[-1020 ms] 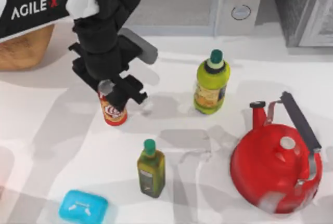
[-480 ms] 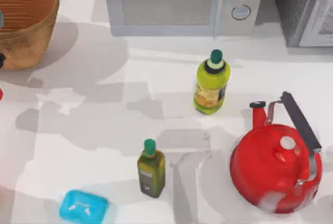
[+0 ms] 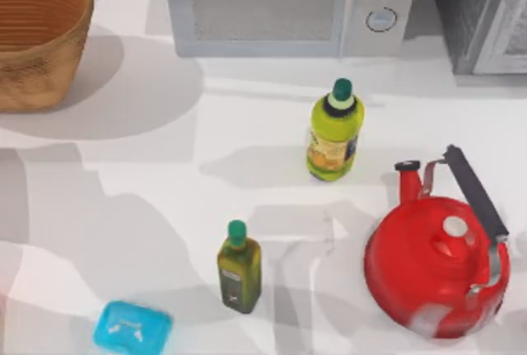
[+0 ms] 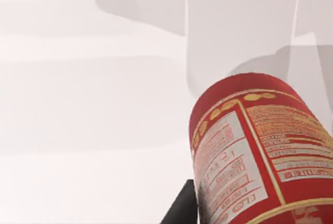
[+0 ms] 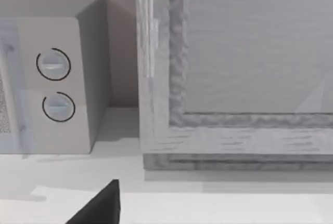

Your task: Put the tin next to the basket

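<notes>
Left gripper: in the left wrist view one dark finger showed at the frame edge, touching the side of the tin. The gripper appeared closed on the tin, though the opposite finger was hidden behind it.
Tin, location: carried in the left gripper above a bare white stretch of table, clear of the surface as far as could be judged.
Tin, orientation: the long axis ran away from the wrist camera toward the tabletop, base end farthest out, red label with its white text panel facing the camera. Whether it hung truly upright could not be told.
Right gripper: a dark finger tip showed in its wrist view, facing the microwave dials and a grey cabinet; parked. How far it stood open could not be told.
Basket: at the top view's far left corner, upright, wicker rim open.
Progress: pick-up judged done, tin lifted. Remaining: carry to the basket, set down upright just beside it, release.
Bystanders: two green-capped bottles, red kettle, blue box, all standing apart.
</notes>
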